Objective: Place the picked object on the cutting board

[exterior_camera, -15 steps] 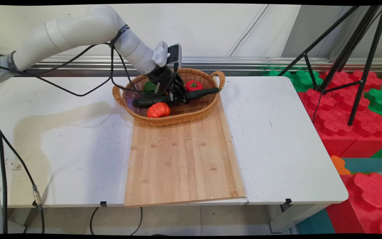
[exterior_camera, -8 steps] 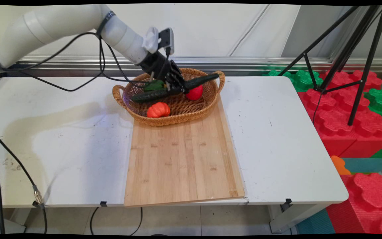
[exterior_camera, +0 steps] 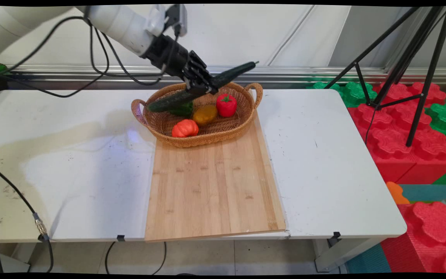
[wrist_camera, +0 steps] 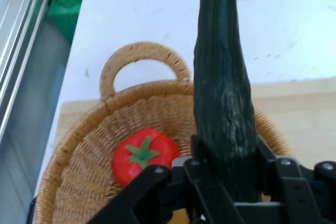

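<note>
Here the gripper [exterior_camera: 201,86] is clamped on a dark green cucumber [exterior_camera: 203,87], gripping it near mid-length. The cucumber is held clear above the wicker basket [exterior_camera: 242,124], tilted, with its right end raised toward the wall and its left end low over the basket's left side. In the hand view the cucumber [wrist_camera: 223,87] runs upward from between the closed fingers [wrist_camera: 207,163].

The basket rests on the far end of a wooden cutting board [exterior_camera: 213,186] on the white table [exterior_camera: 323,166]. Inside lie a red tomato [exterior_camera: 226,105], an orange pumpkin [exterior_camera: 184,128], a yellowish item, possibly a potato [exterior_camera: 204,114], and a partly hidden green vegetable [exterior_camera: 182,110].
</note>
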`<state>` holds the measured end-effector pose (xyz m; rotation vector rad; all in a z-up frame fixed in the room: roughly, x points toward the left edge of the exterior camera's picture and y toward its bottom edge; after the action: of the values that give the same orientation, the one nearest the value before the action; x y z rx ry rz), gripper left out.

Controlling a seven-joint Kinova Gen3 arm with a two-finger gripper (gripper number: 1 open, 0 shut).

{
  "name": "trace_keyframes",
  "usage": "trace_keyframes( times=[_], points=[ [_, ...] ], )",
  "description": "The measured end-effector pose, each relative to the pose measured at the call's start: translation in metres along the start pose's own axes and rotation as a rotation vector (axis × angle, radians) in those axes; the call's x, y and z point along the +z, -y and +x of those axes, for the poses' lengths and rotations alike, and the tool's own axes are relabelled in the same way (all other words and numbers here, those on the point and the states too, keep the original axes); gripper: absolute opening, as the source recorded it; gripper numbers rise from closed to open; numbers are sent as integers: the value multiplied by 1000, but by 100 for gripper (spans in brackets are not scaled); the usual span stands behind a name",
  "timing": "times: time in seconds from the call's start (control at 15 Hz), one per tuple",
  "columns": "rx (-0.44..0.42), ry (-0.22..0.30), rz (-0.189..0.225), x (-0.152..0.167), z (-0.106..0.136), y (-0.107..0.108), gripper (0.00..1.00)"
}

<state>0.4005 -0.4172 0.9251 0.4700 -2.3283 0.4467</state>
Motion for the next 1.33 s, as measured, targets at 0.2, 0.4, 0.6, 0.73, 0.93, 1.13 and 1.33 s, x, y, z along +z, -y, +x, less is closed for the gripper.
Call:
trace_keyframes(
  times=[0.2,0.4,0.6,0.73,0.93,1.13,1.33],
  points=[
    [-18,-32,-28,-28,7,-14,0],
    [-40,-45,-63,-48,7,-31,0],
    [-73,-45,-108,-59,3,-54,0],
    [-96,-39,-134,-61,-1,-70,0],
    [-126,-25,-161,-56,-8,-92,0],
    [-144,-12,-173,-46,-12,-106,0],
    [-153,5,-176,-32,-15,-116,0]
  ],
)
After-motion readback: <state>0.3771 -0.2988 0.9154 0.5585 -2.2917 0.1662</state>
